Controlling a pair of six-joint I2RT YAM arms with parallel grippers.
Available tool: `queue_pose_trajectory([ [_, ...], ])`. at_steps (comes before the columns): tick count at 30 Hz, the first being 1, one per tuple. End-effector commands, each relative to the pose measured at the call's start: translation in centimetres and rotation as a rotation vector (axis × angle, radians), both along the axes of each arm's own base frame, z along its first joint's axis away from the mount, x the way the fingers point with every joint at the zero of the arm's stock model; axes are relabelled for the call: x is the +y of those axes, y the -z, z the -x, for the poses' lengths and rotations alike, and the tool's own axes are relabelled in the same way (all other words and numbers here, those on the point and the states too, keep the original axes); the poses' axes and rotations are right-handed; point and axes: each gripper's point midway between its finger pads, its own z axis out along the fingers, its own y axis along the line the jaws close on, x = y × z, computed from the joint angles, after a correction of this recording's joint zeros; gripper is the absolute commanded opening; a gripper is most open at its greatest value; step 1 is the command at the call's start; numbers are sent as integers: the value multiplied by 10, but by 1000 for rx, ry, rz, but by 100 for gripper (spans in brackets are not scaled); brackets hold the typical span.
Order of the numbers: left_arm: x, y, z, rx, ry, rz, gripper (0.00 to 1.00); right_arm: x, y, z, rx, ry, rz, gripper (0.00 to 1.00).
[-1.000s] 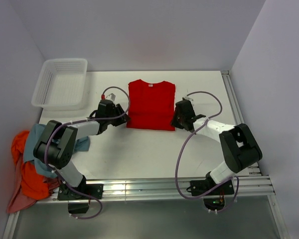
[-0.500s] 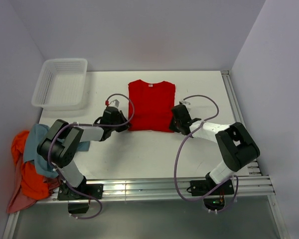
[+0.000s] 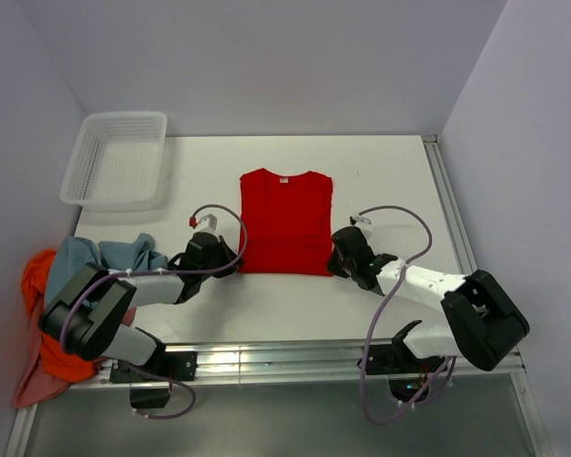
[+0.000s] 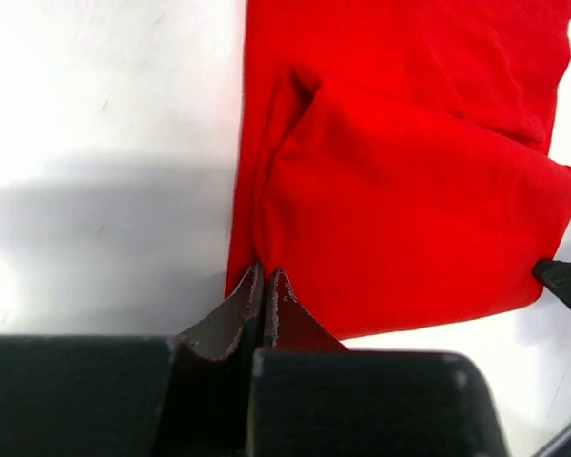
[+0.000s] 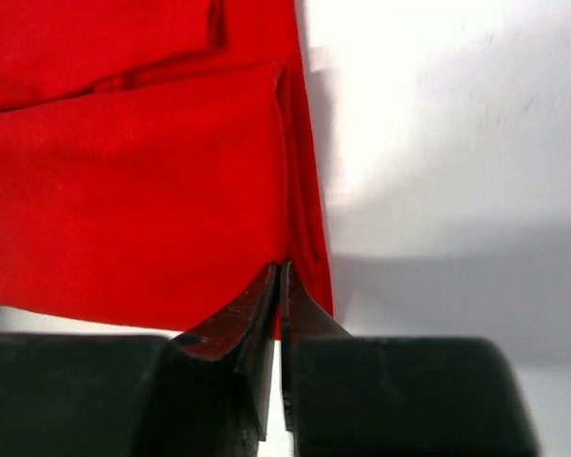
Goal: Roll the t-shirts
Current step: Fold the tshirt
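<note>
Table (image 3: 266, 309) | red t-shirt (image 3: 285, 221): 1 | heaped t-shirts (image 3: 38, 286): 3 | basket (image 3: 114, 119): 1

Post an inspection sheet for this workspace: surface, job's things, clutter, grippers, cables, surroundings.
Surface: white table, no spills seen.
Job's things: red t-shirt flat at centre, sleeves folded in; other t-shirts, grey-blue, orange and pink, heaped at the left edge.
Clutter: white basket, far left corner, looks empty.
Grippers: left gripper shut on the red t-shirt's near left corner; right gripper shut on its near right corner.
Cables: purple cables loop above both wrists.
Surroundings: pale walls; metal rails along the right and near edges.
</note>
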Motion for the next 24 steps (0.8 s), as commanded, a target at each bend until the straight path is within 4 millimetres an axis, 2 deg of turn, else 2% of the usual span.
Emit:
queue_pose_trajectory([
  [1, 30, 31, 36, 88, -47, -82, 8, -4, 0, 16, -1, 25, 29, 12],
  [2, 31, 29, 35, 74, -59, -81, 21, -4, 1, 19, -4, 26, 29, 18],
  [5, 29, 21, 39, 37, -55, -68, 34, -2, -3, 19, -45, 45, 10, 28],
  [8, 28, 9, 42, -27, -59, -54, 35, 1, -5, 26, -83, 60, -18, 30],
  [9, 24, -8, 38, -88, -65, -17, 36, 0, -11, 24, -116, 85, -27, 32],
  [11, 24, -11, 45, -120, -57, -7, 44, 3, -13, 30, -141, 82, -23, 38],
  [13, 23, -22, 46, -166, -65, 0, 47, 0, -19, 29, -188, 106, -12, 40],
  [14, 23, -25, 47, -178, -67, 0, 47, 1, -14, 36, -192, 87, 5, 40],
  [15, 24, -27, 50, -194, -71, 1, 48, 6, -18, 34, -221, 87, -18, 40],
  [16, 24, -27, 52, -200, -72, 4, 50, 5, -17, 35, -236, 92, -7, 40],
  [18, 24, -23, 57, -201, -65, 9, 59, 9, -8, 42, -229, 68, 9, 40],
  [24, 24, -7, 66, -175, -68, -2, 60, 12, 3, 51, -222, 58, 92, 40],
])
